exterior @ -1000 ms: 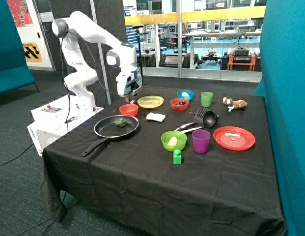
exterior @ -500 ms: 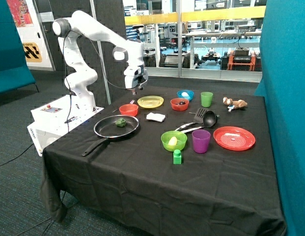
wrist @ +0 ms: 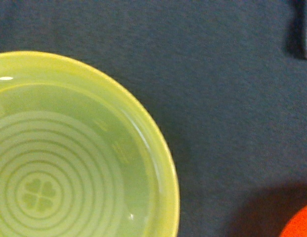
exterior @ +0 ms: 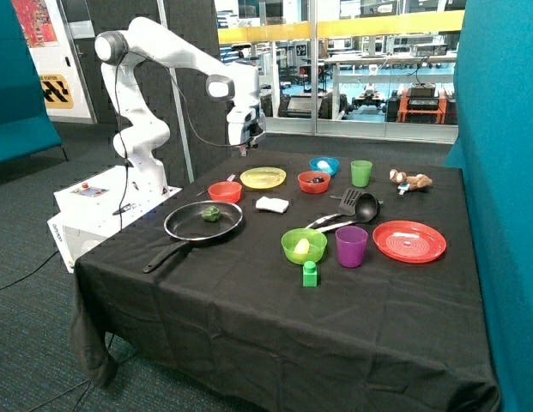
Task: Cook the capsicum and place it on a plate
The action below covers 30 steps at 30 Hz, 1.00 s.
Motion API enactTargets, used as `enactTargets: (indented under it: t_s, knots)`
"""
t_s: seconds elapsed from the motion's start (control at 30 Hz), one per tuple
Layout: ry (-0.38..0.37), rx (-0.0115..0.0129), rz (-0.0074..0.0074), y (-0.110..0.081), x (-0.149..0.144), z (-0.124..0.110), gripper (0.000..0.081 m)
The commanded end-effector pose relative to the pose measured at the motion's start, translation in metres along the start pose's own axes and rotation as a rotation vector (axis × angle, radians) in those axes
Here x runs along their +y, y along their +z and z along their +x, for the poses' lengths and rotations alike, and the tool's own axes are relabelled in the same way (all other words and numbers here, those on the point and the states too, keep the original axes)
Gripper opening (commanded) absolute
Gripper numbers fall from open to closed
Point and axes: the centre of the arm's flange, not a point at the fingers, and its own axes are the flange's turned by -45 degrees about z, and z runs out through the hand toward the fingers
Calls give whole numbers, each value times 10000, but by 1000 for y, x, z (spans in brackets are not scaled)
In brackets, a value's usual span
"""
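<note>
A small green capsicum [exterior: 211, 213] lies in the black frying pan [exterior: 190, 230] near the table's front corner by the robot base. My gripper [exterior: 246, 148] hangs in the air above the far edge of the table, over the yellow plate [exterior: 263, 178], apart from the pan. The wrist view looks straight down on that yellow plate [wrist: 69, 163], which has nothing on it. A red plate [exterior: 409, 241] lies at the opposite side of the table, also with nothing on it.
A red bowl [exterior: 224, 191] and white sponge [exterior: 272, 204] lie between pan and yellow plate. Further along are another red bowl [exterior: 314, 181], a blue bowl [exterior: 324, 165], green cup [exterior: 361, 173], black ladle and spatula [exterior: 356, 204], green bowl [exterior: 304, 245], purple cup [exterior: 351, 246] and green block [exterior: 310, 274].
The arm has swung away from above the red bowl beside the pan, rising and moving toward the far edge over the yellow plate. The capsicum stays in the pan.
</note>
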Motion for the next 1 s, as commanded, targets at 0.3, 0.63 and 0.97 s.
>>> enactTargets:
  t_s: [0.3, 0.63, 0.97]
  knots:
    - [-829, -50, 0, -1, -24, 24, 692]
    - [250, -50, -3, -4, 21, 23, 739]
    - [708, -50, -4, -8, 59, 12, 6]
